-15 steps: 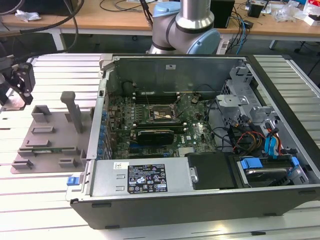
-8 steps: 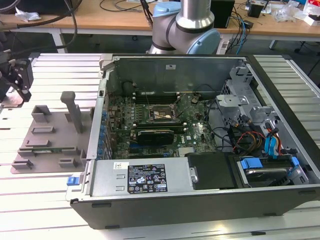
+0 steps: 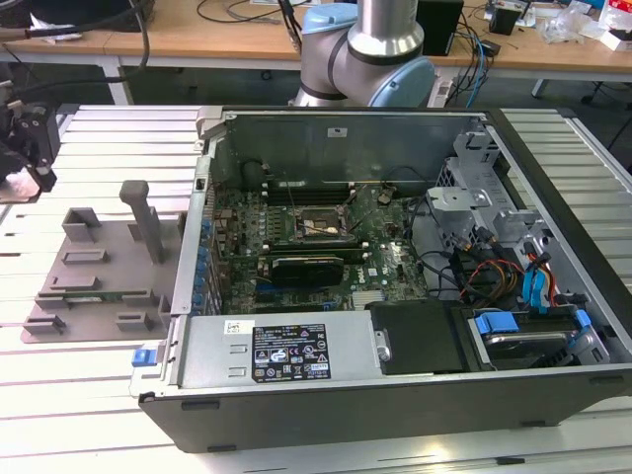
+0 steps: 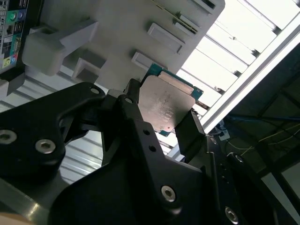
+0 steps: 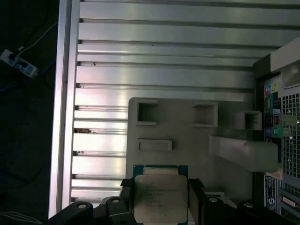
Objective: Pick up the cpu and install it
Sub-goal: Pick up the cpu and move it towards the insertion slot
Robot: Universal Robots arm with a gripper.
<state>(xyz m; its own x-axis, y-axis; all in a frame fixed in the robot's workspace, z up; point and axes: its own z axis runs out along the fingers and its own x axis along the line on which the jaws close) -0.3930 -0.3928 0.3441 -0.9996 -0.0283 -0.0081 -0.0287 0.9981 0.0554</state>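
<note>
The cpu (image 5: 160, 199), a flat square chip with a pale silvery top and a green rim, sits between my gripper's (image 5: 161, 187) two black fingers, which are shut on its opposite edges. The second wrist view shows the same grip on the cpu (image 4: 166, 105) by my gripper (image 4: 161, 110). In the exterior view my gripper (image 3: 30, 173) hangs at the far left, above the slatted table and up-left of the grey fixture plate (image 3: 99, 267). The black motherboard socket (image 3: 318, 227) lies inside the open computer case (image 3: 296, 346), well to the exterior view's right of my gripper.
The fixture plate (image 5: 187, 136) carries raised blocks and a tall post (image 3: 143, 217). The case wall (image 3: 202, 197) stands between plate and motherboard. Cables, a drive cage and blue clips fill the case's right side (image 3: 513, 276). The arm's base (image 3: 370, 54) stands behind the case.
</note>
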